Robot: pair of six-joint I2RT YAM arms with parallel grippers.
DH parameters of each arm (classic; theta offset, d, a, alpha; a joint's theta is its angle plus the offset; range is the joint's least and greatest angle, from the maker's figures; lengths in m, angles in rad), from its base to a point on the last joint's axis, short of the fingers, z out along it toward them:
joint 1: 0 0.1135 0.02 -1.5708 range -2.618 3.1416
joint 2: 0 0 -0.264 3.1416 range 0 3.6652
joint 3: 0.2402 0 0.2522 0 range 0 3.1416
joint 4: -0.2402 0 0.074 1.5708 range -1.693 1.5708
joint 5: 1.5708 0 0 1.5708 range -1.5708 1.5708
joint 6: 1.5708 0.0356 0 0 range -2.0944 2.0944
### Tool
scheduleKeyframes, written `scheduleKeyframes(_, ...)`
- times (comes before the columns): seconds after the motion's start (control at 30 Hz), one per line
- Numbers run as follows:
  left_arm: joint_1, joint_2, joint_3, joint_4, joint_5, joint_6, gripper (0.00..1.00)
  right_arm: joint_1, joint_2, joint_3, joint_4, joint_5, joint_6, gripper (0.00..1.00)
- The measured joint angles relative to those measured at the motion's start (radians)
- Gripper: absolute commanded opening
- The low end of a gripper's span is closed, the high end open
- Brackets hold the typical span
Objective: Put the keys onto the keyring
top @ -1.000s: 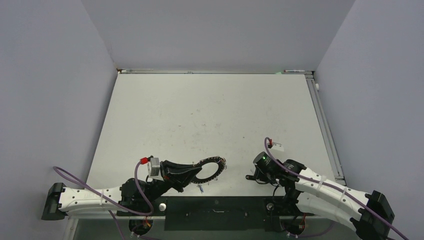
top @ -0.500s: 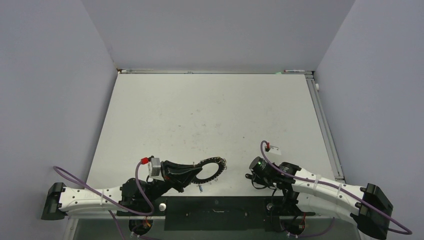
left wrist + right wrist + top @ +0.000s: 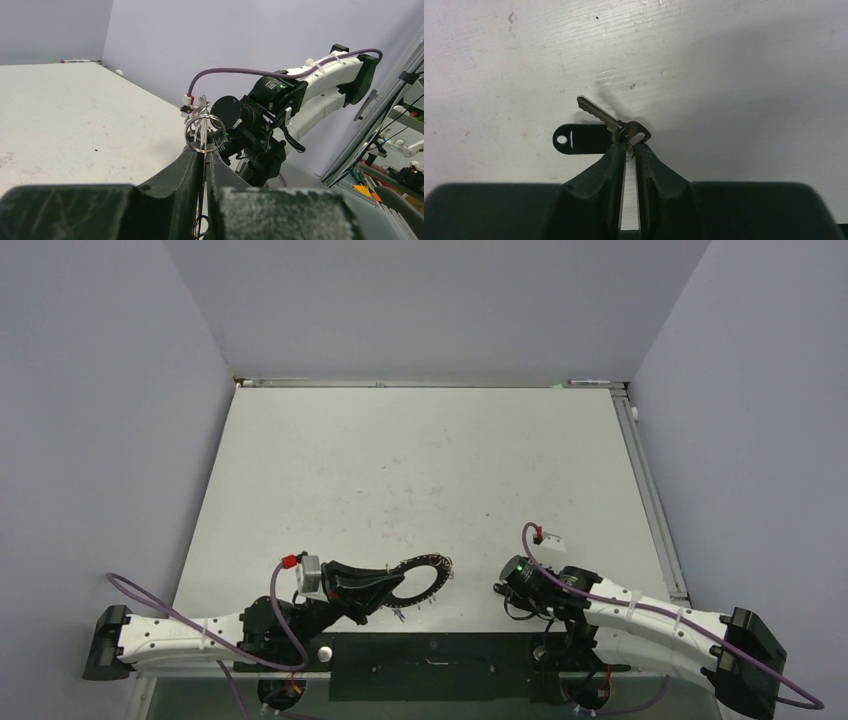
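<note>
My left gripper [image 3: 390, 586] is shut on the near rim of the keyring [image 3: 441, 568], a flat grey ring fringed with small wire loops, held well above the table. In the left wrist view the keyring [image 3: 205, 167] runs edge-on between the fingers, and one wire loop [image 3: 205, 133] stands above the tips of the left gripper [image 3: 205, 152]. A tiny bluish key [image 3: 399, 615] sits under the ring's near edge. My right gripper [image 3: 629, 146] pinches the small silver loop of the dark key [image 3: 579, 139], a black tag with a metal blade [image 3: 596, 112] lying on the table.
The white table [image 3: 420, 470] ends at a metal rail along the right edge [image 3: 650, 490]. Grey walls close in the left, back and right sides. The right arm [image 3: 280, 107] is to the right of the left gripper.
The right gripper's jaws have closed in on the dark key's loop, and the right wrist has shifted slightly left. The left arm and the keyring have stayed still.
</note>
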Motion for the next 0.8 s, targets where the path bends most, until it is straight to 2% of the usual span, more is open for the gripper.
scheduleKeyframes(0.1,0.0,-0.002,0.0,-0.003,0.0,0.0,0.0,0.004,-0.003,-0.002,0.002,0.002,0.002,0.05)
scheduleKeyframes(0.5,0.0,-0.002,0.0,-0.006,0.001,0.0,0.0,0.006,-0.047,0.005,-0.003,0.027,-0.007,0.05)
scheduleKeyframes(0.8,0.0,-0.002,0.0,-0.006,0.004,0.0,0.0,0.016,-0.085,0.085,-0.022,0.048,-0.049,0.06)
